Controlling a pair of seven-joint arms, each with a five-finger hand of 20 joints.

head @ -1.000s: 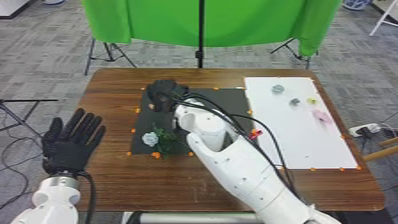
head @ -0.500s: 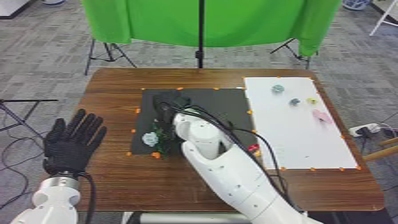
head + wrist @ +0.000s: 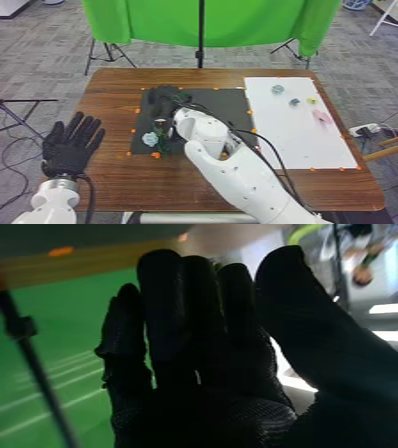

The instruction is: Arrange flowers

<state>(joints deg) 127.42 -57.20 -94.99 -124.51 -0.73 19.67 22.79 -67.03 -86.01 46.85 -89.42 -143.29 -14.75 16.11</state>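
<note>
Black mat is the landmark we steer by, and the pale blue flower lies on it, at the near-left corner. We have the right hand over the mat's far-left part, so the flower lies back toward the robot from it, down the mat's left side. The dark greenery beside the bloom looks to run its long axis near to far, roughly along that same side edge and pointing up toward the hand; a small brown round thing sits at its far end, and we cannot tell whether it joins on. The right hand is open, with its fingers straight, its thumb held apart and nothing in its grasp. The left hand, also open with fingers spread, lies off the mat's left side; it is farther from the flower than the right. Beyond the mat's right side, the white sheet bears a blue-green bloom, a yellow one and a pink flower. If we tidy the spray next, we judge the right hand should draw straight back along the mat's left edge, keeping the palm from dragging the leaves.
</note>
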